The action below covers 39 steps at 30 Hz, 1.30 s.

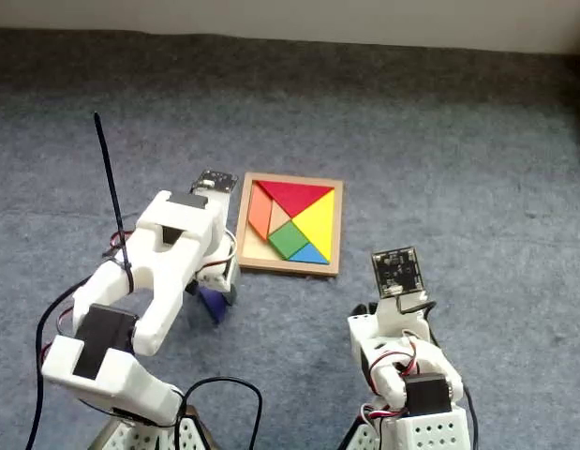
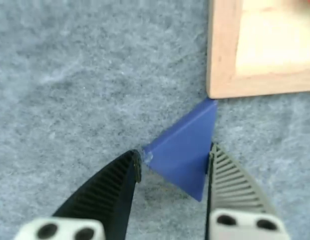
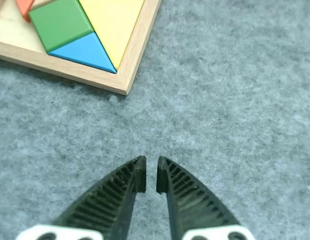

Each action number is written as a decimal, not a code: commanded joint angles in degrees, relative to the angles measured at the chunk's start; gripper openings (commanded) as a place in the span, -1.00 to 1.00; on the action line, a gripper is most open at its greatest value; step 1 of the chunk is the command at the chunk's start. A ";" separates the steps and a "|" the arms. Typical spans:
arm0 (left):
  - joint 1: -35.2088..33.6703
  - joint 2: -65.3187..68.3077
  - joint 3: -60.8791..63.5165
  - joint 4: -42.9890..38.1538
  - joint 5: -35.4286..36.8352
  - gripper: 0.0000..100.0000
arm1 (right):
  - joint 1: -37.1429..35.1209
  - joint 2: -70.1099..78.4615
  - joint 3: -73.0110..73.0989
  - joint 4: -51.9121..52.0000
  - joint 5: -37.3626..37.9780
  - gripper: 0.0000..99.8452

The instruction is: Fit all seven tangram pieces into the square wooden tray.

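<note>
The square wooden tray (image 1: 337, 230) lies mid-table and holds red (image 1: 294, 195), yellow (image 1: 319, 223), green (image 1: 288, 241), light blue (image 1: 310, 253) and orange (image 1: 260, 214) pieces. Bare wood shows in its near left corner. A dark blue triangle (image 2: 185, 145) lies on the carpet just outside that corner, one tip touching the tray rim (image 2: 222, 50). My left gripper (image 2: 176, 157) is closing on it, one finger against each side. From above, the triangle (image 1: 213, 302) peeks out under the left arm. My right gripper (image 3: 150, 175) is shut on nothing, over bare carpet near the tray's near right corner (image 3: 125, 85).
Grey carpet covers the whole table. A thin black cable (image 1: 107, 178) sticks up from the left arm, and more cables (image 1: 224, 394) loop near its base. The right arm (image 1: 402, 366) sits folded at the near right. Open carpet lies right of and beyond the tray.
</note>
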 commanded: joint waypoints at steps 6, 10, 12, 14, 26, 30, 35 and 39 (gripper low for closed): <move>1.27 -6.46 2.51 0.18 -0.44 -0.72 | 0.84 -0.75 6.81 0.22 -0.53 -0.89; 1.27 -14.73 6.81 0.18 -0.44 -0.72 | 0.84 -0.75 6.81 0.22 -0.53 -0.89; 1.27 -18.86 9.10 0.18 -0.44 -0.72 | 0.84 -0.75 6.81 0.22 -0.53 -0.89; 1.36 -22.90 11.12 0.18 -0.44 -0.71 | 0.84 -0.75 6.81 0.22 -0.53 -0.89; 1.98 -33.19 13.14 -7.30 0.09 -0.72 | 0.84 -0.75 6.81 0.22 -0.53 -0.89; 5.05 -29.41 9.45 -7.56 0.18 -0.72 | 0.84 -0.75 6.81 0.22 -0.53 -0.89; 9.98 -20.44 -0.04 -5.45 7.38 -0.72 | 0.84 -0.75 6.81 0.13 -0.53 -0.89; 9.89 -11.82 -5.14 -5.89 8.09 -0.72 | 0.84 -0.75 6.81 0.13 -0.53 -0.89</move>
